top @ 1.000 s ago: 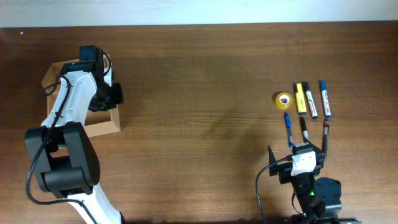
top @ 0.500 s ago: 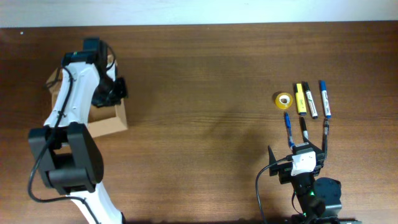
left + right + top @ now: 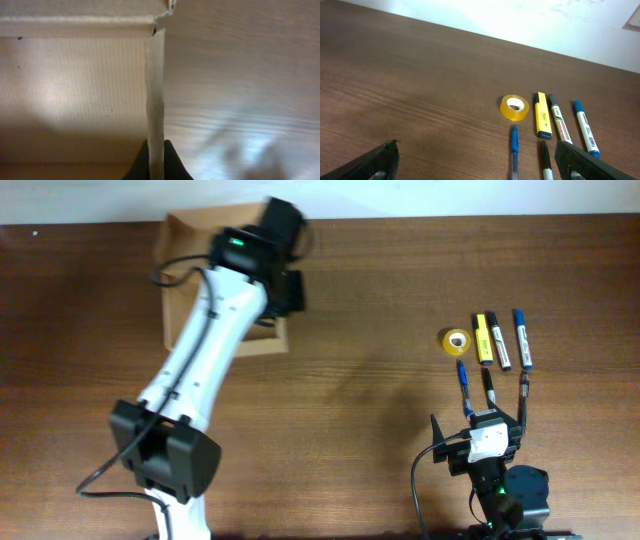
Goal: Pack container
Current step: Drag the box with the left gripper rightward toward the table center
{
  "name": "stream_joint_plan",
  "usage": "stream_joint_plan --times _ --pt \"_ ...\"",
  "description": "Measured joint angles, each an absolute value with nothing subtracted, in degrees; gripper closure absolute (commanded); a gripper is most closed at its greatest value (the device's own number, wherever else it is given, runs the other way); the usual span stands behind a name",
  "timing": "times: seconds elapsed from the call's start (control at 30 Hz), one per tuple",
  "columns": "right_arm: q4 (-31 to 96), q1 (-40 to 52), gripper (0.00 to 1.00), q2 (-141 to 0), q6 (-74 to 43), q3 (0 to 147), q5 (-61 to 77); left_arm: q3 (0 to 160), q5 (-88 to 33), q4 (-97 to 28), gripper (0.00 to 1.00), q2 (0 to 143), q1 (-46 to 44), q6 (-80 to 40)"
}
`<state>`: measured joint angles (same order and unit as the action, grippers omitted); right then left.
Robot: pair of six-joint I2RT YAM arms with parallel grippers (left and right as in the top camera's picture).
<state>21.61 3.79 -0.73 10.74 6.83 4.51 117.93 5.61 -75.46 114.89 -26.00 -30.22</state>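
- The left jaws are pinched shut on the container's (image 3: 75,75) thin side wall. In the left wrist view you see the two dark tips pressed against either face of that cardboard edge.
- The container hangs open above the counter (image 3: 360,400) at its far left-centre, close to the back edge. The left arm (image 3: 205,345) reaches across it, and this part of the overhead view is blurred.
- The right jaws stand spread wide with nothing between them, low over the counter at the near right.
- Just beyond them lie a blue pen (image 3: 514,142) and a black pen (image 3: 546,162), side by side.
- Farther out you have a yellow tape roll (image 3: 515,108), then a yellow highlighter (image 3: 542,116), a white marker (image 3: 560,126) and a blue marker (image 3: 584,131) in a row. All of them are well apart from the container.
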Motion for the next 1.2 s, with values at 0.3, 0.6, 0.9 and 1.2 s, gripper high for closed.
stream_joint_plan --times 0.3,0.6,0.9,1.2 --pt "21.58 3.79 0.01 -0.73 10.7 6.83 4.51 117.97 9.74 -69.56 0.98 116.55 -40.38 -44.91" --pt "21.58 3.79 0.01 -0.73 10.72 6.83 4.51 117.99 9.87 -65.6 0.98 124.49 -46.5 -47.37" --pt "21.58 3.79 0.01 -0.73 10.7 6.83 4.51 117.99 9.67 -57.98 0.98 127.63 -46.46 -44.56" --pt "21.58 3.79 0.01 -0.73 10.72 6.83 4.51 117.99 9.04 -57.54 0.88 130.67 -46.44 -41.41"
